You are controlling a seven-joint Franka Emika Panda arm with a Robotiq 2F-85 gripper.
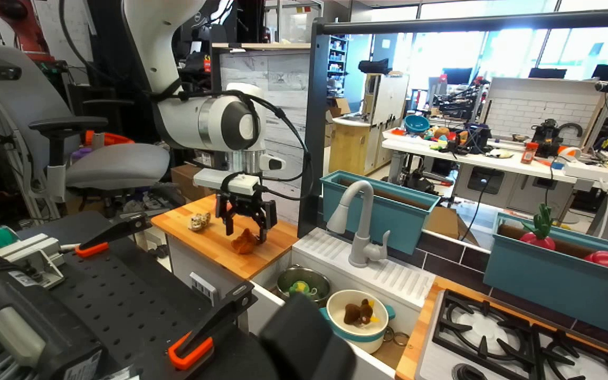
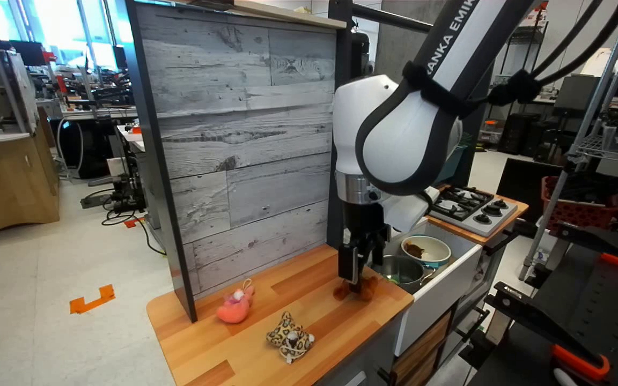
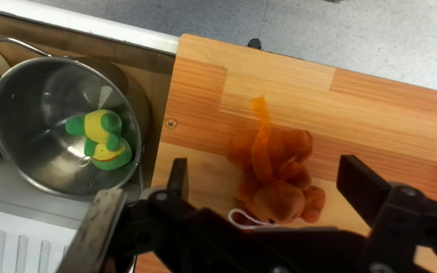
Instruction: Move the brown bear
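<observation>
The brown bear (image 1: 244,243), a small orange-brown plush with an orange ribbon and a white loop, lies on the orange wooden board (image 1: 277,248). In an exterior view it is partly hidden behind a finger (image 2: 368,289). In the wrist view the bear (image 3: 279,204) lies between the two fingers, with a gap on each side. My gripper (image 1: 246,232) points down over the bear, its fingertips low near the board. In the wrist view the gripper (image 3: 264,170) is open and holds nothing.
A leopard-print toy (image 2: 290,339) and a pink toy (image 2: 236,306) lie on the board. Beside the board, a metal pot (image 3: 32,113) holds a green frog toy (image 3: 104,140). A white pot (image 1: 370,344) holds a dark brown toy (image 1: 357,314). A wall panel (image 2: 250,134) and faucet (image 1: 362,221) stand nearby.
</observation>
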